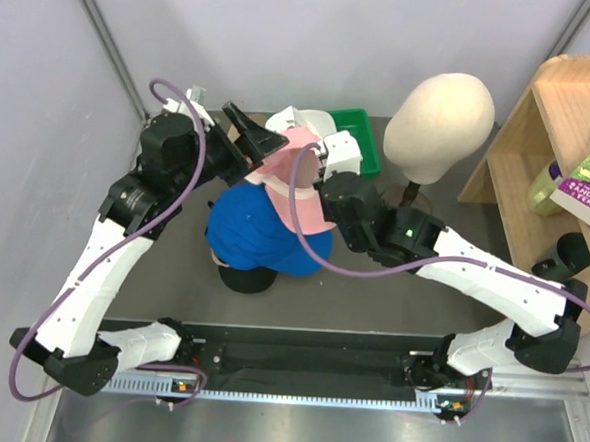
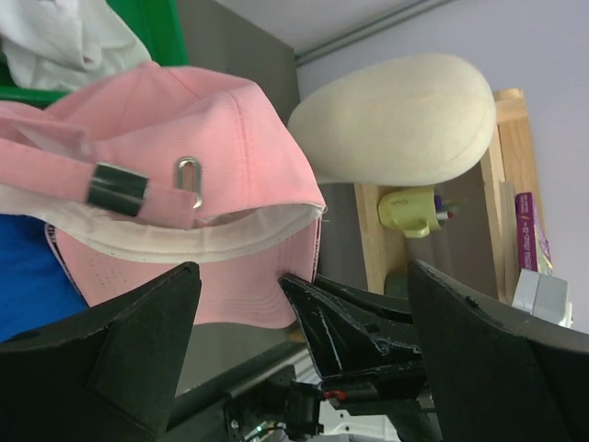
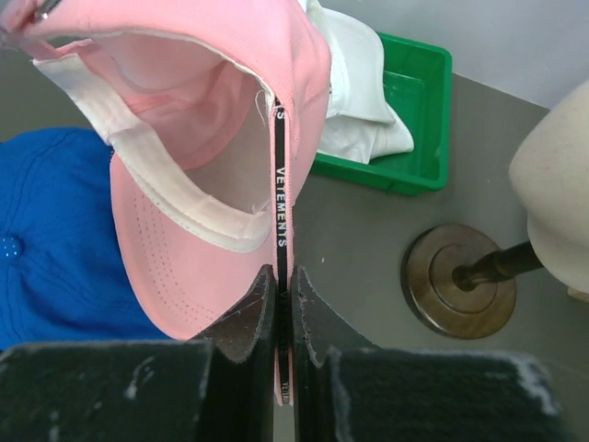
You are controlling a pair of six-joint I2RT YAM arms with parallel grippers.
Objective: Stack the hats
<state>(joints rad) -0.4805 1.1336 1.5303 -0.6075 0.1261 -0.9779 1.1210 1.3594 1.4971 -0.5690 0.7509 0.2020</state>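
Pink cap (image 1: 299, 186) is hanging just over the blue cap (image 1: 259, 237), which is sitting on a black cap (image 1: 243, 279), the right gripper (image 3: 283, 276) pinching its edge between closed fingers, the left gripper (image 2: 302, 267) hovering alongside, fingers spread wide, gripping nothing.

"VETEMENTS" on black tape (image 3: 281, 175) inside pink cap (image 3: 175, 267)

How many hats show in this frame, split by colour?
pink hat: 1
blue hat: 1
white hat: 1
black hat, mostly hidden under the blue one: 1
Total: 4
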